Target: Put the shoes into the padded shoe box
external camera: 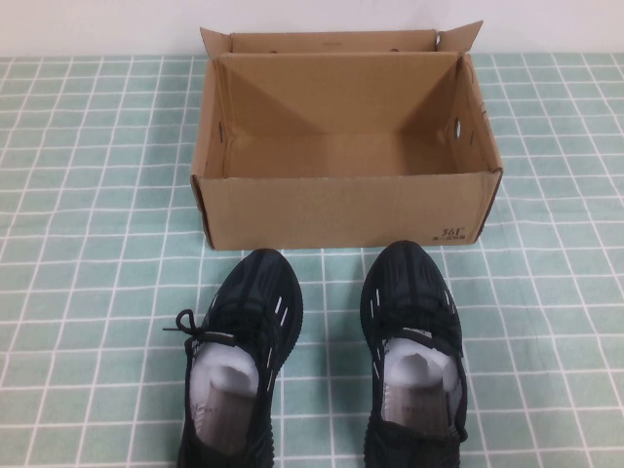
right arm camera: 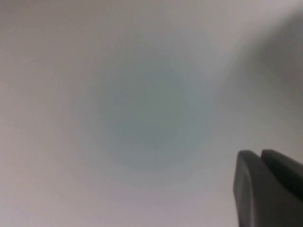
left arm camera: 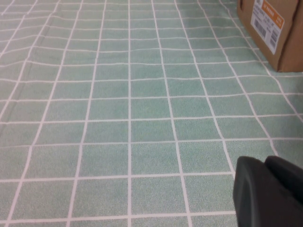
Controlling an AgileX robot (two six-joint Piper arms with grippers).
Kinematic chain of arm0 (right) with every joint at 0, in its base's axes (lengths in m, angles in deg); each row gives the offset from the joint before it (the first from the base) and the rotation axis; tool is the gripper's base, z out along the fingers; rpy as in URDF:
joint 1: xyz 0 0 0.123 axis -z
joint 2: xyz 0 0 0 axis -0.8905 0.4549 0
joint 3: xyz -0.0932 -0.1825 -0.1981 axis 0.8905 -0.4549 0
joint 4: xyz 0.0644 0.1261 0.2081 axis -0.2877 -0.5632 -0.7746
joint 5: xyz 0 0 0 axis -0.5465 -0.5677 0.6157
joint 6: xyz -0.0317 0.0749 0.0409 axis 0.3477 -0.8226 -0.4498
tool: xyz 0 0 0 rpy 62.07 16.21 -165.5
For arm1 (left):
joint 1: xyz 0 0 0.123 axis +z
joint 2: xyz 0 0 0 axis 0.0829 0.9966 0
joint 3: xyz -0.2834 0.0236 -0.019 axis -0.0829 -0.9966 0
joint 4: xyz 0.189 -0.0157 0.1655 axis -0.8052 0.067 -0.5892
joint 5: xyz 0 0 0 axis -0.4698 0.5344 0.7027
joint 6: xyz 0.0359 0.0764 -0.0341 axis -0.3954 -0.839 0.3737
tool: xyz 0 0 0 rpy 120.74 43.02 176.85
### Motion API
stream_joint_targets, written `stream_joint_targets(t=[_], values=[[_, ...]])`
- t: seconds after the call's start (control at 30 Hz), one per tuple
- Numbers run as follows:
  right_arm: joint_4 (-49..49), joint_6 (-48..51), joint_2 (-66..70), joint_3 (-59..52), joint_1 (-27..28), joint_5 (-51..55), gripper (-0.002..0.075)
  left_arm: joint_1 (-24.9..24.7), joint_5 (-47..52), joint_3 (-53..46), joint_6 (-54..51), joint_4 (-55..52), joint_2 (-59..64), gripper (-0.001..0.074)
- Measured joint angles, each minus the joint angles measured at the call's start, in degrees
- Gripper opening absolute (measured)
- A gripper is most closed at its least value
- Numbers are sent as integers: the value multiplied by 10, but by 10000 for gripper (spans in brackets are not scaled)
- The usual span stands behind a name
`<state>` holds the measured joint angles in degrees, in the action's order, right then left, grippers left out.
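The brown cardboard shoe box (external camera: pixel 341 210) stands open at the table's far middle, its inside empty. Two black knit sneakers lie just in front of it, toes toward the box: the left shoe (external camera: pixel 258 292) and the right shoe (external camera: pixel 409 283), both with white paper stuffing. Neither gripper shows in the high view. My left gripper (left arm camera: pixel 265 163) is shut and empty, low over the green tiled cloth, with a corner of the box (left arm camera: pixel 270 28) far ahead. My right gripper (right arm camera: pixel 261 153) is shut and empty, facing a plain pale surface.
A green cloth with a white grid (external camera: pixel 97 244) covers the table. A pale wall runs behind the box. The box end in the left wrist view bears an orange and white barcode label (left arm camera: pixel 267 21).
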<state>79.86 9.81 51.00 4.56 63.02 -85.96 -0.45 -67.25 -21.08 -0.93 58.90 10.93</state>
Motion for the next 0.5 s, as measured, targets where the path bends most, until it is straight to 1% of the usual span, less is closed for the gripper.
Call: stream_joint_targets(t=[0.1, 0.2, 0.27, 0.37, 0.5], values=[[-56, -27, 0, 1, 0, -60, -8, 0, 0, 0, 0, 0, 0, 4], [-114, -35, 0, 35, 0, -60, -8, 0, 0, 0, 0, 0, 0, 4], [-134, -37, 0, 74, 0, -41, -8, 0, 0, 0, 0, 0, 0, 4], [-143, -38, 0, 155, 0, 47, -8, 0, 0, 0, 0, 0, 0, 4], [-143, -38, 4, 282, 0, 225, -8, 0, 0, 0, 0, 0, 0, 4]])
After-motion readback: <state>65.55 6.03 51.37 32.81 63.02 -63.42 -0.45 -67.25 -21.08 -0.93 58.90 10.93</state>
